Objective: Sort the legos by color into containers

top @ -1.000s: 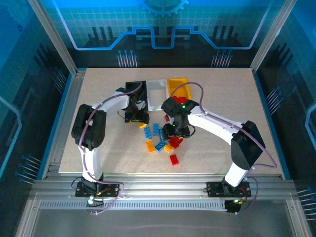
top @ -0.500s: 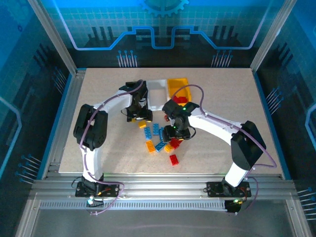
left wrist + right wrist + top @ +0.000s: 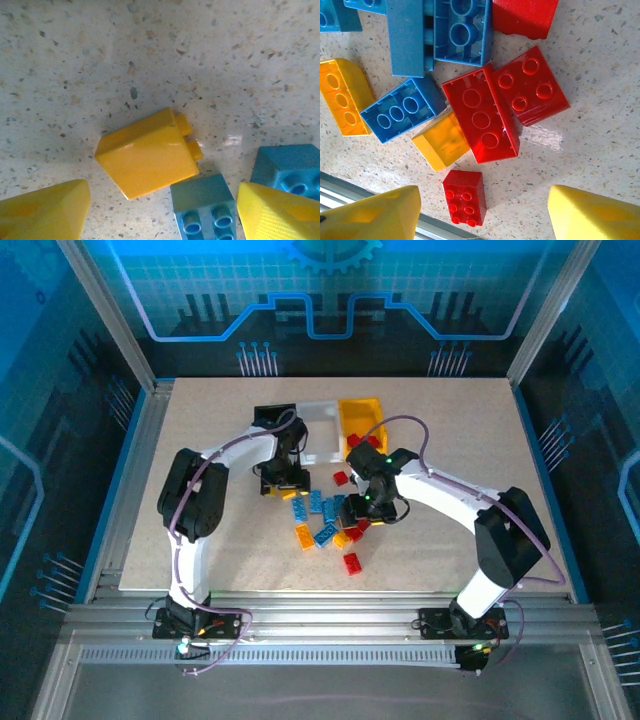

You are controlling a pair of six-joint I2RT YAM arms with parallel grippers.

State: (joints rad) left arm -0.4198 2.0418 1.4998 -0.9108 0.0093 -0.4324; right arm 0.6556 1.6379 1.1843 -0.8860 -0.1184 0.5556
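Top external view: three joined containers stand at the far middle of the tabletop (image 3: pixel 460 440), with a black bin (image 3: pixel 268 416) on the left, a white bin (image 3: pixel 322 418) in the centre and an orange-yellow bin (image 3: pixel 358 410) on the right. Loose legos (image 3: pixel 322 522) in red, blue and yellow lie clustered just in front of them, between the two arms. A lone red brick (image 3: pixel 353 563) lies apart on the near side. The left jaws hang over the cluster's far left edge, near the black and white bins. The right jaws hang over its right side.

Left wrist view: the left jaws are released, their yellow fingertips (image 3: pixel 45 212) spread wide and touching nothing. A yellow brick (image 3: pixel 147 160) lies on its side between them, studs pointing right. Just beside it is a blue brick (image 3: pixel 205 207), with a second blue brick (image 3: pixel 287 167) near.

Right wrist view: the right jaws are likewise released and empty, fingertips (image 3: pixel 592 212) well apart. A small red brick (image 3: pixel 465 196) lies between them. Beyond it a long red brick (image 3: pixel 482 120) touches a square red brick (image 3: pixel 530 92), a yellow wedge (image 3: pixel 442 142) and an upturned blue brick (image 3: pixel 400 110).
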